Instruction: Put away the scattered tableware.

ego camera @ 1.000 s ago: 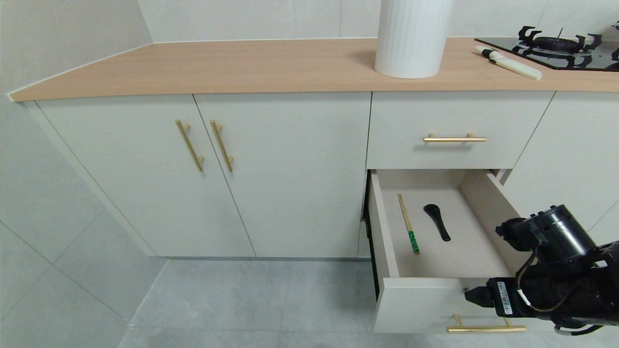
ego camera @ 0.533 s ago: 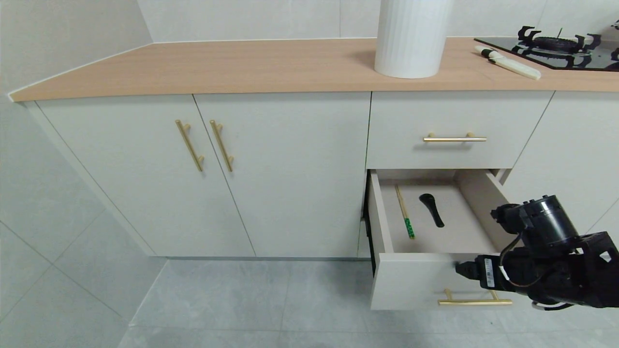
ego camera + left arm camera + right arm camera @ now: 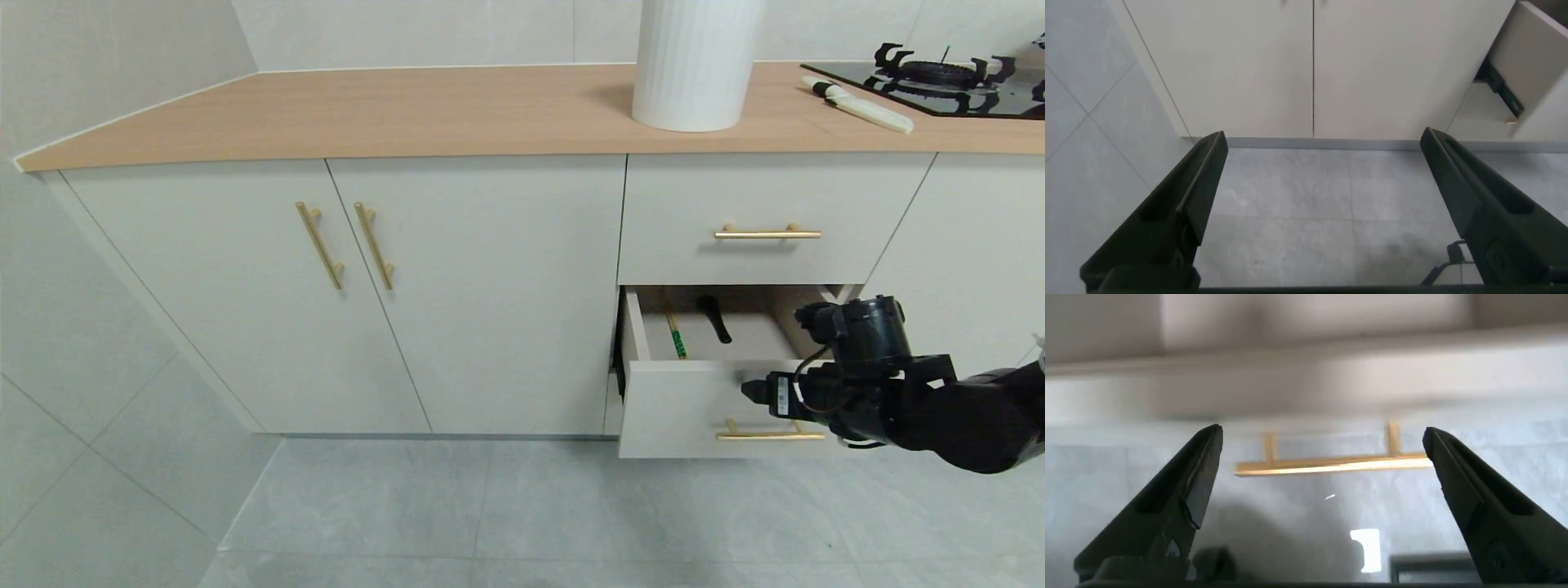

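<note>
The lower drawer [image 3: 686, 400] stands a little way out of the cabinet. Inside it lie a pair of chopsticks with green ends [image 3: 676, 336] and a black spoon [image 3: 715, 318], both partly hidden under the upper drawer. My right gripper [image 3: 755, 390] is up against the drawer front just above its gold handle [image 3: 770, 435]. In the right wrist view the gripper [image 3: 1321, 433] is open, its fingers spread wider than the handle [image 3: 1331, 465], holding nothing. My left gripper [image 3: 1323, 135] hangs open over the floor, with the drawer's side [image 3: 1535, 73] off to one side.
On the wooden counter [image 3: 367, 114] stand a white ribbed canister [image 3: 694, 61], a cream-handled knife [image 3: 857, 106] and a black gas hob [image 3: 939, 77]. The upper drawer [image 3: 767, 235] and the double doors [image 3: 343, 245] are closed. Grey tiled floor [image 3: 367, 506] lies open in front.
The drawer has slid most of the way into the cabinet with my right gripper against its front. The chopsticks and spoon are still mostly in view.
</note>
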